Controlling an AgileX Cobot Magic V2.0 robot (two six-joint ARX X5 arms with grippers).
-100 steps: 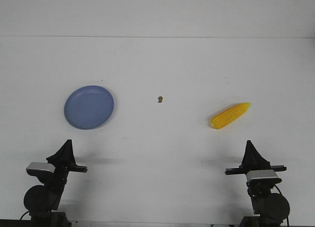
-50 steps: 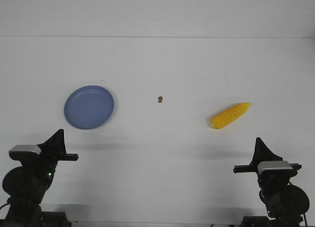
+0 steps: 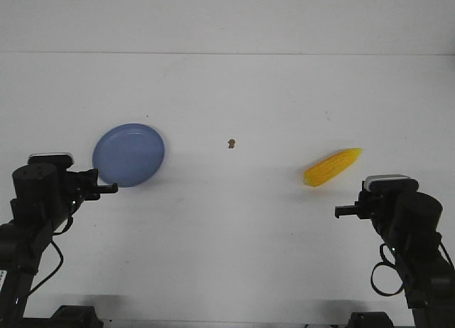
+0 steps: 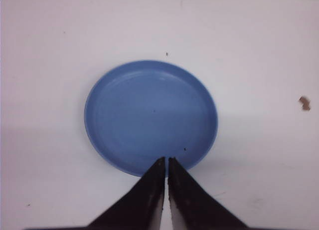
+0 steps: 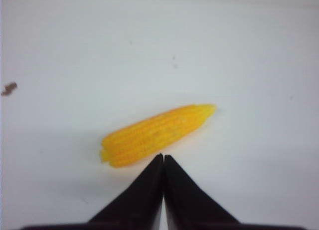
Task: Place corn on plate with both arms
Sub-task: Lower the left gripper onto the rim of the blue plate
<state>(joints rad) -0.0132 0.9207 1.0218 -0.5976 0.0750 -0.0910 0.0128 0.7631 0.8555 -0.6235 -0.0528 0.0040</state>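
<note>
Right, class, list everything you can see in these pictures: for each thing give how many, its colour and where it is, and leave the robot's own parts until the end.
plate: one, periwinkle blue, on the table's left side, nothing on it.
corn: one, bright yellow, on the table's right side, lying flat, pointed end toward the far right.
speck: one, small and brown, near the middle of the table between plate and corn.
table: one, white, under everything.
left arm: one, black with a silver-grey part, at the near left beside the plate.
left pincer: one, black, fingers closed together, tips at the plate's near rim.
right arm: one, black with a silver-grey part, at the near right.
right pincer: one, black, fingers closed together, just short of the corn.
</note>
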